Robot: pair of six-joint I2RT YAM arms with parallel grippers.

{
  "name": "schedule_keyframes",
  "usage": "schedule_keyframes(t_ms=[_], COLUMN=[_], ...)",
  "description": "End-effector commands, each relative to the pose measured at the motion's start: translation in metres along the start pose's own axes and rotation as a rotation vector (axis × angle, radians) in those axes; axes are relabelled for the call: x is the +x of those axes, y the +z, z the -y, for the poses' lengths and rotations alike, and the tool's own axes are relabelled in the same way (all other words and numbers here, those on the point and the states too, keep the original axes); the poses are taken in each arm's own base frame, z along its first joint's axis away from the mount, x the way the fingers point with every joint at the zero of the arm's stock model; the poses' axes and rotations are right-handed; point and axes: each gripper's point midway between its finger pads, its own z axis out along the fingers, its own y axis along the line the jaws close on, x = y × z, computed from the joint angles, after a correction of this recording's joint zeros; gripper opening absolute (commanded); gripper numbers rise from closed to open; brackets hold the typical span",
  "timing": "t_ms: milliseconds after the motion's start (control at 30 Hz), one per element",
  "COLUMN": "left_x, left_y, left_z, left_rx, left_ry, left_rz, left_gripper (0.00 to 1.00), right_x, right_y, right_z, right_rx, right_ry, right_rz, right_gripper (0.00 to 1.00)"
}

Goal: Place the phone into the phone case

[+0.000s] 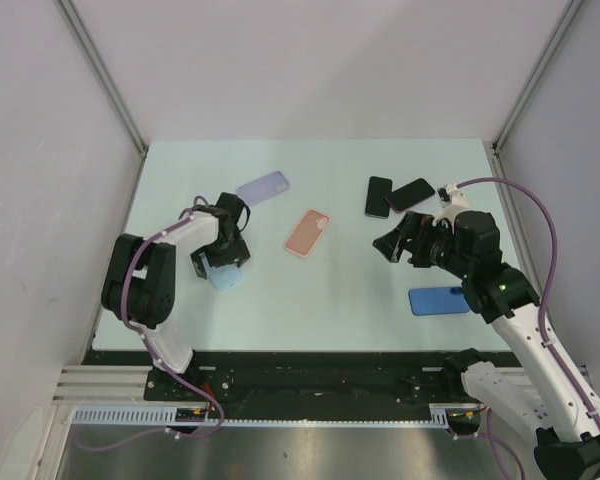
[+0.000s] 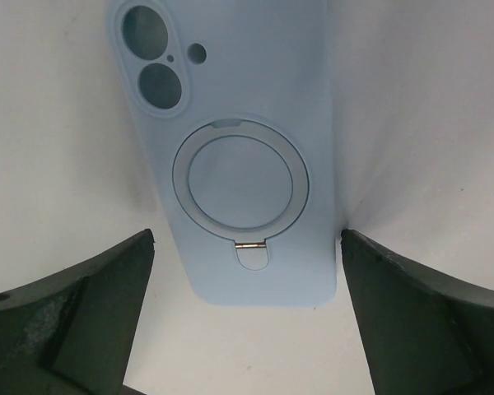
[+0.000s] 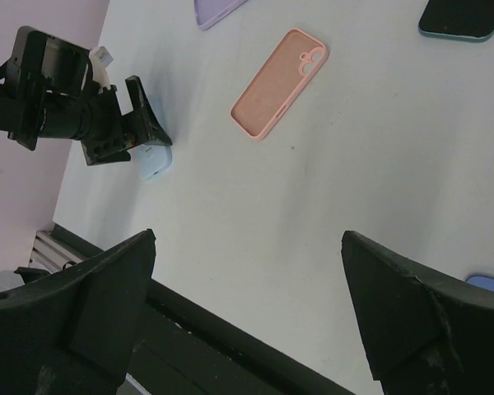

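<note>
Risk, top view: several cases and phones share the desk (image 1: 330, 310), so a wrong pairing is possible. The left end effector (image 1: 223, 262) sits low over the pale blue case (image 1: 227, 279) near the desk's left side. The left arm (image 1: 140, 280) is folded sharply at the elbow, wrist turned down. The right end effector (image 1: 392, 244) hangs released over bare desk between the pink case (image 1: 307, 232) and the blue phone (image 1: 440, 300). The right arm (image 1: 510, 300) reaches forward and leans inward. Two black phones (image 1: 379, 196) lie close together beyond it, and a lavender case (image 1: 263, 186) lies beyond the left arm.

Left wrist view: the jaws stand wide on either side of the pale blue case's lower end, grasping nothing. The ring stand (image 2: 240, 181) and camera cut-outs (image 2: 152, 62) face up, so the case appears to lie back up. Judged hazard: no phone will seat until it is turned over. A pinch on its thin edges may make it skid or buckle on the smooth desk.

Right wrist view: the jaws are wide apart and empty, well above the desk. No phone is secured. The blue phone shows only as a sliver at the frame's right edge, so a descent from this pose could miss it.
</note>
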Motion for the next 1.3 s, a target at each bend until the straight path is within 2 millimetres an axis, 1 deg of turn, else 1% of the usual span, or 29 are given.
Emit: schedule_keyframes(t_ms=[0, 67, 100, 200, 233, 333, 400, 433, 467, 533, 567, 600, 633, 667, 700, 733, 767, 800, 833, 867, 900, 933, 967, 1033, 1067, 1100, 1133, 1167, 1267], left_x=[-0.001, 0.0, 0.004, 0.01, 0.01, 0.018, 0.023, 0.028, 0.031, 0.032, 0.041, 0.041, 0.046, 0.055, 0.058, 0.061, 0.072, 0.077, 0.083, 0.094, 0.103, 0.116, 0.121, 0.131, 0.141, 0.144, 0.145, 0.151, 0.161], left_y=[0.005, 0.008, 0.01, 0.011, 0.011, 0.01, 0.005, 0.0, -0.005, -0.021, -0.035, -0.047, -0.057, -0.072, -0.087, -0.097, -0.118, -0.128, -0.138, -0.156, -0.165, -0.176, -0.186, -0.195, -0.198, -0.197, -0.199, -0.198, -0.194], left_z=[-0.001, 0.005, 0.01, 0.012, 0.012, 0.014, 0.018, 0.024, 0.029, 0.039, 0.052, 0.057, 0.064, 0.072, 0.076, 0.079, 0.087, 0.09, 0.094, 0.099, 0.101, 0.105, 0.106, 0.107, 0.106, 0.105, 0.106, 0.106, 0.105], left_rx=[0.027, 0.077, 0.117, 0.137, 0.14, 0.165, 0.21, 0.257, 0.298, 0.417, 0.526, 0.607, 0.673, 0.763, 0.841, 0.891, 0.989, 1.034, 1.073, 1.145, 1.189, 1.233, 1.283, 1.326, 1.352, 1.351, 1.37, 1.38, 1.404], left_ry=[-0.058, -0.067, -0.078, -0.091, -0.092, -0.092, -0.087, -0.086, -0.084, -0.074, -0.053, -0.033, -0.015, 0.014, 0.035, 0.055, 0.107, 0.139, 0.169, 0.225, 0.25, 0.29, 0.297, 0.315, 0.328, 0.328, 0.337, 0.348, 0.365], left_rz=[0.012, 0.008, 0.005, -0.012, -0.017, -0.042, -0.055, -0.078, -0.084, -0.061, -0.095, -0.065, -0.07, -0.095, -0.07, -0.063, -0.05, -0.036, -0.025, -0.002, -0.009, -0.013, 0.009, 0.011, 0.01, 0.014, 0.031, 0.034, 0.011], left_gripper=[1.0, 0.98, 0.97, 0.91, 0.86, 0.74, 0.71, 0.68, 0.68, 0.65, 0.63, 0.63, 0.61, 0.61, 0.6, 0.61, 0.61, 0.61, 0.61, 0.61, 0.61, 0.61, 0.61, 0.6, 0.59, 0.59, 0.59, 0.59, 0.59], right_x=[-0.002, -0.003, -0.004, -0.002, -0.002, 0.003, 0.007, 0.012, 0.012, 0.023, 0.022, 0.026, 0.034, 0.031, 0.033, 0.042, 0.036, 0.037, 0.045, 0.048, 0.05, 0.055, 0.066, 0.069, 0.074, 0.082, 0.079, 0.083, 0.095], right_y=[-0.003, -0.003, -0.003, -0.003, -0.003, -0.001, 0.002, 0.003, 0.005, 0.011, 0.014, 0.017, 0.021, 0.024, 0.027, 0.032, 0.035, 0.04, 0.043, 0.053, 0.059, 0.064, 0.076, 0.087, 0.09, 0.098, 0.1, 0.101, 0.113], right_z=[-0.008, -0.009, -0.01, -0.01, -0.01, -0.008, -0.008, -0.01, -0.012, -0.012, -0.014, -0.015, -0.014, -0.017, -0.02, -0.02, -0.029, -0.034, -0.044, -0.046, -0.05, -0.06, -0.057, -0.062, -0.067, -0.065, -0.071, -0.077, -0.072], right_rx=[-0.041, -0.046, -0.049, -0.05, -0.052, -0.048, -0.056, -0.074, -0.09, -0.114, -0.132, -0.141, -0.15, -0.17, -0.191, -0.197, -0.244, -0.265, -0.294, -0.295, -0.294, -0.314, -0.292, -0.296, -0.304, -0.296, -0.317, -0.33, -0.282], right_ry=[-0.013, -0.01, -0.009, -0.008, -0.008, 0.02, 0.043, 0.052, 0.056, 0.092, 0.1, 0.117, 0.147, 0.157, 0.164, 0.196, 0.182, 0.179, 0.169, 0.175, 0.169, 0.173, 0.192, 0.213, 0.239, 0.254, 0.26, 0.261, 0.301], right_rz=[0.011, 0.016, 0.015, 0.01, 0.008, -0.003, -0.013, -0.03, -0.025, -0.059, -0.053, -0.062, -0.089, -0.077, -0.085, -0.11, -0.081, -0.08, -0.095, -0.102, -0.095, -0.108, -0.143, -0.144, -0.162, -0.185, -0.174, -0.182, -0.2], right_gripper=[1.0, 1.0, 1.0, 1.0, 1.0, 1.0, 1.0, 1.0, 0.99, 0.98, 0.97, 0.97, 0.96, 0.95, 0.94, 0.91, 0.89, 0.88, 0.85, 0.83, 0.81, 0.76, 0.74, 0.7, 0.69, 0.69, 0.68, 0.67, 0.65])
